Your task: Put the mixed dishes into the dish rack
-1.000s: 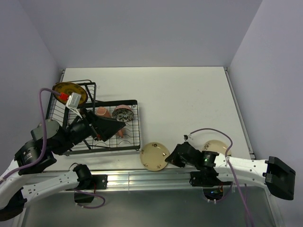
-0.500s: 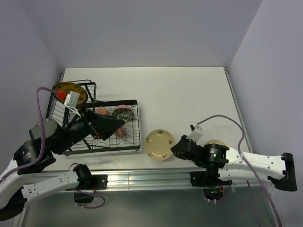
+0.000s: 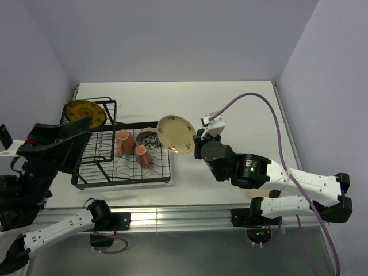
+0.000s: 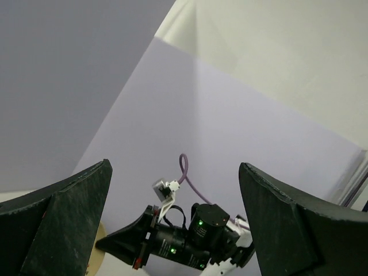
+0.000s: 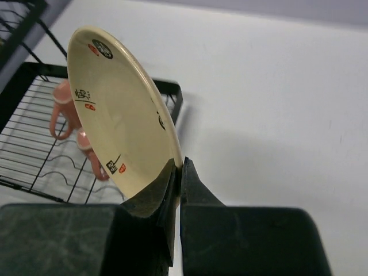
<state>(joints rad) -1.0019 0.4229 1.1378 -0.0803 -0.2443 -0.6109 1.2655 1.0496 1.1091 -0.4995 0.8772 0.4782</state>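
The black wire dish rack (image 3: 98, 172) stands at the left. It holds the mustard-yellow plate (image 3: 84, 112) upright in its raised end, two pinkish mugs (image 3: 123, 142) (image 3: 142, 154) and the small dark bowl (image 3: 150, 138). My right gripper (image 3: 196, 146) is shut on the rim of a cream plate (image 3: 177, 134) and holds it tilted in the air at the rack's right end. The right wrist view shows the plate (image 5: 121, 121) pinched at the gripper (image 5: 179, 172), above the mugs (image 5: 63, 109). My left gripper (image 3: 72, 144) is open and empty, raised left of the rack. The second cream plate is hidden.
The white table (image 3: 241, 109) stretches to the right and behind the rack. A purple cable (image 3: 253, 100) loops over the right arm. In the left wrist view the open gripper (image 4: 175, 230) faces the right arm (image 4: 190, 241) and the lilac wall.
The right arm lifted the cream plate from the table's front edge up and back to the rack's right end. The left arm moved away from above the rack, up and to the left.
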